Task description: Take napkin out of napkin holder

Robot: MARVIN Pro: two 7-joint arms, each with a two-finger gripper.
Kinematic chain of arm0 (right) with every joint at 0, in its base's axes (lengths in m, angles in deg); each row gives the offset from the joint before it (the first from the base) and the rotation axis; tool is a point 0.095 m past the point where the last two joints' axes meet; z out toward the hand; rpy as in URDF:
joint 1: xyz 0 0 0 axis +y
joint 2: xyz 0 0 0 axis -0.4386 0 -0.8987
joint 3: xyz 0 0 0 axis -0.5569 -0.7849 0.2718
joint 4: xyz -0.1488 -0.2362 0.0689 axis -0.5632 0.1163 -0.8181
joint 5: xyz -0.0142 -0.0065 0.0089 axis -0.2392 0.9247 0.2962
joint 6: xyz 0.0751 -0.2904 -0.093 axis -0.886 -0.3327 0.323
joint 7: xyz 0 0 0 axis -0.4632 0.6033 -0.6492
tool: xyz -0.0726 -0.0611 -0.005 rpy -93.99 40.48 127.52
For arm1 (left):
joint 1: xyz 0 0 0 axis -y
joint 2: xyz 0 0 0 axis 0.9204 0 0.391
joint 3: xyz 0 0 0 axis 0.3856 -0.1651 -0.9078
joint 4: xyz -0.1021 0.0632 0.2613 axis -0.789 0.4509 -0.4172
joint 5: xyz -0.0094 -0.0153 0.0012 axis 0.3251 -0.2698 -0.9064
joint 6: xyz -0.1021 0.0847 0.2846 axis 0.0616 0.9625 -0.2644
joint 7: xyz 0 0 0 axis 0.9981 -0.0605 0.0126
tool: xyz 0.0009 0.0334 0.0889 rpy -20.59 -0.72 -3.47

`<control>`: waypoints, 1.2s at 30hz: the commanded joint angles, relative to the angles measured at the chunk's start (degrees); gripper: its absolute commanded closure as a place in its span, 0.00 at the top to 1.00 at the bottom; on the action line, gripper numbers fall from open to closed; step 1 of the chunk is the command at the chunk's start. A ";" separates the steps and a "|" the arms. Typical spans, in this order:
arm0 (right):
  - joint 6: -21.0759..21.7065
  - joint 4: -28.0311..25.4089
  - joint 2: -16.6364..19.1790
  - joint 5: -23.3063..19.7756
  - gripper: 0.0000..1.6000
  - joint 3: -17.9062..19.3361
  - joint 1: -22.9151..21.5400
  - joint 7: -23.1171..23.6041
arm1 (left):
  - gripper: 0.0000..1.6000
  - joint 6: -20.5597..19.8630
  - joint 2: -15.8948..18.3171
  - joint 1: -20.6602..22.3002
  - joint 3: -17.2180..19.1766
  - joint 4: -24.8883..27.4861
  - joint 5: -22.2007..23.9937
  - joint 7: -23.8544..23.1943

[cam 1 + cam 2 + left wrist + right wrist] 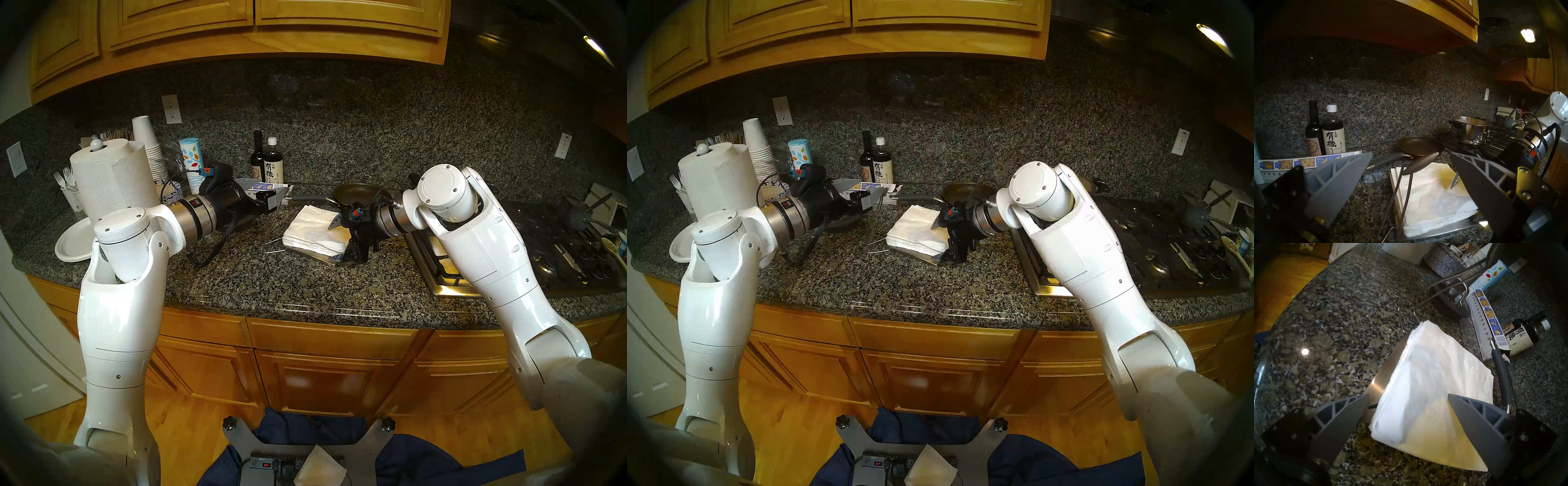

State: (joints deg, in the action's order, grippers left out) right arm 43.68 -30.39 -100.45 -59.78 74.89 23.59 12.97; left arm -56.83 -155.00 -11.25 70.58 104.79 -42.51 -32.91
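Item 1. The napkin [314, 230], a thick white folded stack, was recorded lying on the napkin holder [319, 257], a brushed-steel plate set mid-counter on the granite countertop [258, 281], just left of the gas cooktop [437, 264].

Item 2. The holder's wire arm [1403, 185] was noted raised clear of the stack, its leaf-shaped tip [1421, 162] seen between the fingers of the left gripper [276, 201]. Those fingers were spread wide in the left wrist view, and whether the tip was touched by either could not be told.

Item 3. The right gripper [1407, 399] was found at the stack's right edge, fingers parted widely, one over the napkin [1432, 378] and one beside the steel plate [1383, 380] (nothing was clamped between them).

Item 4. A dark frying pan [359, 193] was listed just beyond the stack, handle pointing left.

Item 5. Two dark bottles [268, 163] stood at the far backsplash; a paper towel roll [112, 180] and stacked paper cups [151, 149] were entered at far left.
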 commanded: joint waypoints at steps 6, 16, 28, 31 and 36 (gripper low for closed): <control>-0.97 0.19 -0.43 3.06 0.99 -0.75 -2.50 -1.52 | 1.00 1.03 0.27 1.45 0.76 1.11 0.00 0.07; -1.81 0.03 -0.22 5.46 0.91 -1.61 -2.51 -2.32 | 1.00 1.31 0.35 1.41 0.97 0.97 0.16 -0.14; -1.95 0.49 0.04 5.56 0.76 -1.91 -2.30 -1.75 | 1.00 1.37 0.28 1.24 1.21 1.53 0.35 -0.20; -2.01 0.87 0.00 5.73 0.71 -2.20 -2.40 -1.65 | 1.00 1.30 0.28 1.19 1.30 1.72 0.37 -0.17; -2.01 1.13 0.03 6.01 0.57 -2.63 -2.67 -1.58 | 1.00 1.22 0.30 1.14 1.48 1.89 0.43 -0.19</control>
State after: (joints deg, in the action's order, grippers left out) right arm 41.45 -29.73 -101.13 -55.21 72.11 22.45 11.71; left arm -56.23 -154.67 -11.56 71.50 104.87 -42.48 -32.98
